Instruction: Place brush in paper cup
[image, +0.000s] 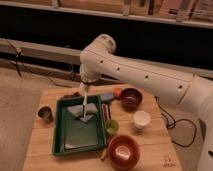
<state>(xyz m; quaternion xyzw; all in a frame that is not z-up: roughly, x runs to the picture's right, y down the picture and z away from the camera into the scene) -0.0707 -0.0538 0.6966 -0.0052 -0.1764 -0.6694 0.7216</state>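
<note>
While it hangs over the rectangular green tray (59, 131), the two-finger gripper (84, 91) clamps the slender pale brush (85, 106) nearly upright. The small white paper cup (141, 120) stands well apart.

The gripper (85, 92) hangs above the tray (58, 131), brush (84, 107) beneath it, paper cup (141, 120) right of the tray
</note>
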